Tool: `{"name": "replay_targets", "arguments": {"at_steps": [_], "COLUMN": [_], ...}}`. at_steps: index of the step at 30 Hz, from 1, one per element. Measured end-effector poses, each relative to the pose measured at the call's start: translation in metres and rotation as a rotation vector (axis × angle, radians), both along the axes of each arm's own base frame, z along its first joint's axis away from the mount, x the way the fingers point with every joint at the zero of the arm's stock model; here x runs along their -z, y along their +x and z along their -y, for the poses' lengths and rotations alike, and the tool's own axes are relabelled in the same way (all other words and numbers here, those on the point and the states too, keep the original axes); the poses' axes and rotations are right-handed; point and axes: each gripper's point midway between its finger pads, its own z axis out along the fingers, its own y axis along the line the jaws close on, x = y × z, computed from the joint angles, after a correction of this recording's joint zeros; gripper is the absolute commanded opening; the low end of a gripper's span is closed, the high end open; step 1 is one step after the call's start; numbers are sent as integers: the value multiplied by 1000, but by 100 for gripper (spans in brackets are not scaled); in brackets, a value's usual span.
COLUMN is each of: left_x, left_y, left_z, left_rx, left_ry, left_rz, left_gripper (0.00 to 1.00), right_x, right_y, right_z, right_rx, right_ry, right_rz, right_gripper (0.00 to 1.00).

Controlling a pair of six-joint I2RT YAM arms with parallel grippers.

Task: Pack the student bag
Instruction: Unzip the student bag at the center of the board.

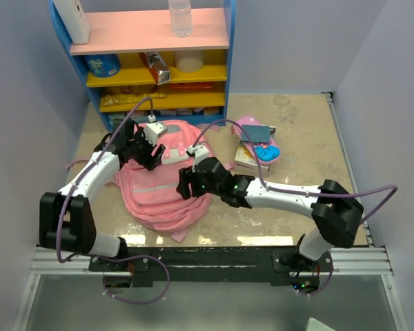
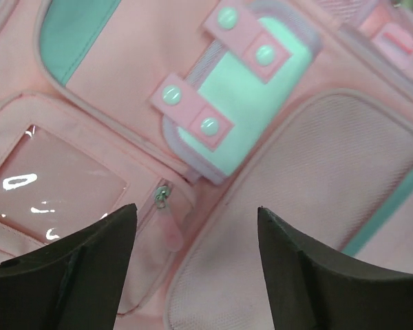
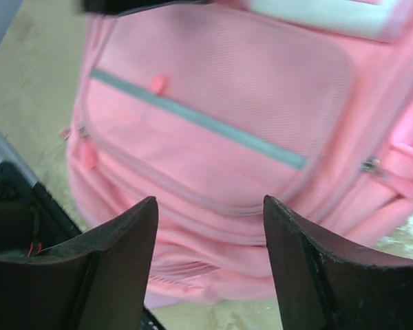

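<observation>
both jaws apart over one pink bag

closest to each wrist camera are two dark fingers (image 2: 62, 275), and the same pair shows on the right wrist (image 3: 89, 268). the left jaws stand apart with nothing between them, and so do the right jaws. below them lies the one student bag (image 1: 159, 200), flat on the tabletop (image 1: 303, 117), left of centre and just in front of the shelf unit (image 1: 159, 69).

the left jaws hang over the bag's upper part, where the left wrist view shows one pale green patch (image 2: 255, 96) crossed by two pink tabs with four round studs in all, one clear window pocket (image 2: 55, 185), one zip pull (image 2: 164, 199) and one mesh pocket (image 2: 316, 199). the right jaws sit at the bag's right side, above a front pocket with one grey-green zip line (image 3: 199, 124). whether either touches the fabric i cannot tell.

two arms reach in, the left arm (image 1: 100, 169) and the right arm (image 1: 283, 196). right of the bag lies a small heap (image 1: 259, 148) of pink and blue items. one clear bottle (image 1: 181, 17) stands on the top shelf.
</observation>
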Motion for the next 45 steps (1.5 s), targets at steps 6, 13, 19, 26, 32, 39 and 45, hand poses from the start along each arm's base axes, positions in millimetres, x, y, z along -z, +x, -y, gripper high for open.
{"name": "replay_targets", "arguments": {"at_steps": [6,13,19,26,32,39,45], "left_x": [-31,-7,-7,-18,-14,-10,-8], "left_y": [-21,-54,-68,-75,-87,-92,-96], "left_z": [30,36,36,38,38,40,47], "left_rx": [149,255,303,345,363,379,404], "left_ry": [-38,-44,-41,-41,-40,-36,-31], "left_rz": [72,-2,2,49,40,32,32], "left_gripper": [74,72,72,73,74,75,75], "right_x": [19,27,44,44,46,58,54], "right_y": [19,17,21,23,21,11,13], "right_z": [18,13,14,15,17,28,25], "right_rx": [84,75,94,106,104,112,113], "right_ry": [37,100,101,113,113,93,116], "right_rz": [-124,-229,-300,-322,-334,-360,-354], "right_gripper": [64,63,63,63,62,62,61]}}
